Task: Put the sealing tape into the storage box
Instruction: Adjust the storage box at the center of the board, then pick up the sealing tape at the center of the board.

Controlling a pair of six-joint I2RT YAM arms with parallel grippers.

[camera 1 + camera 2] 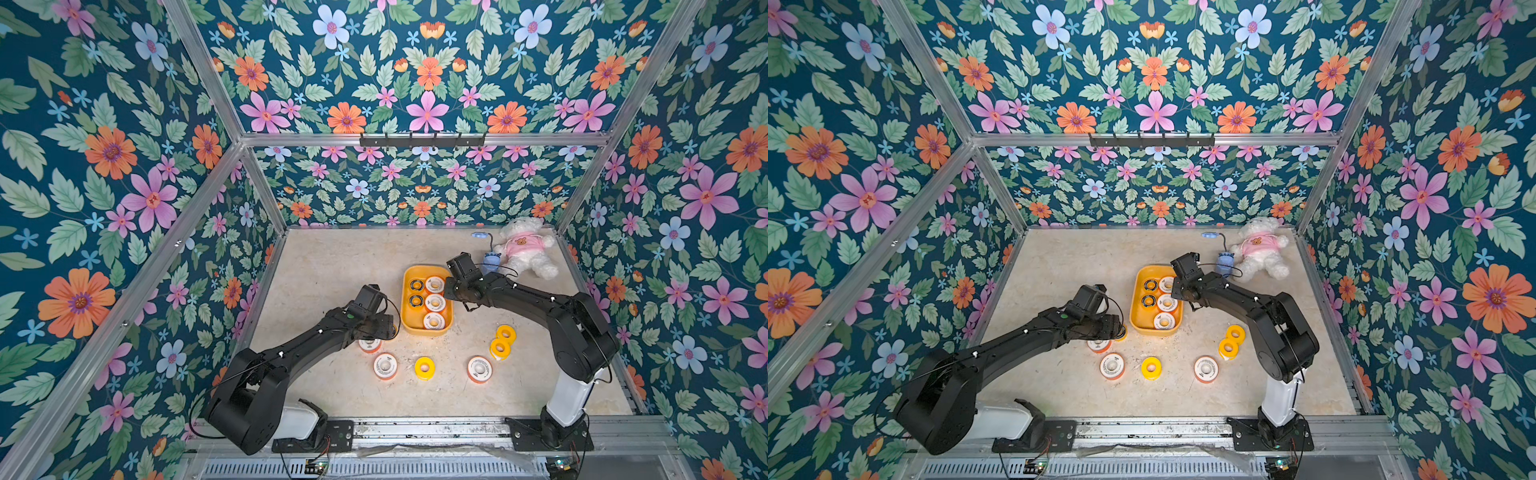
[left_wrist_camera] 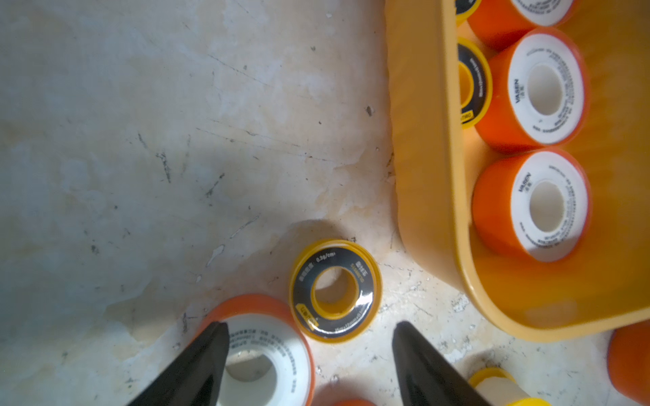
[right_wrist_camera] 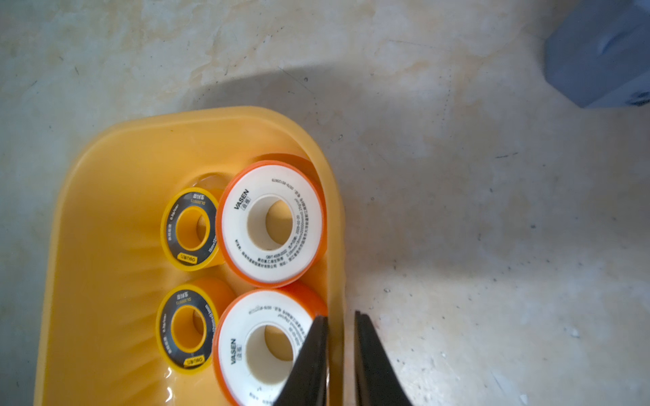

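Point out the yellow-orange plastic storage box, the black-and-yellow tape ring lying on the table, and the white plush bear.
yellow-orange plastic storage box (image 1: 415, 319): in a top view, bare floor.
black-and-yellow tape ring (image 2: 302, 291): in the left wrist view, black face.
white plush bear (image 1: 521, 246): in a top view, pink shirt.

Left fingers (image 2: 197, 369) apart, right fingers (image 3: 373, 362) closed.

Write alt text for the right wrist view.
The right gripper is shut on the side wall of the yellow storage box, one finger inside and one outside. In the box lie two white-faced, orange-rimmed tape rolls and two black-and-yellow rings; a corner of a blue gadget shows on the pale table.
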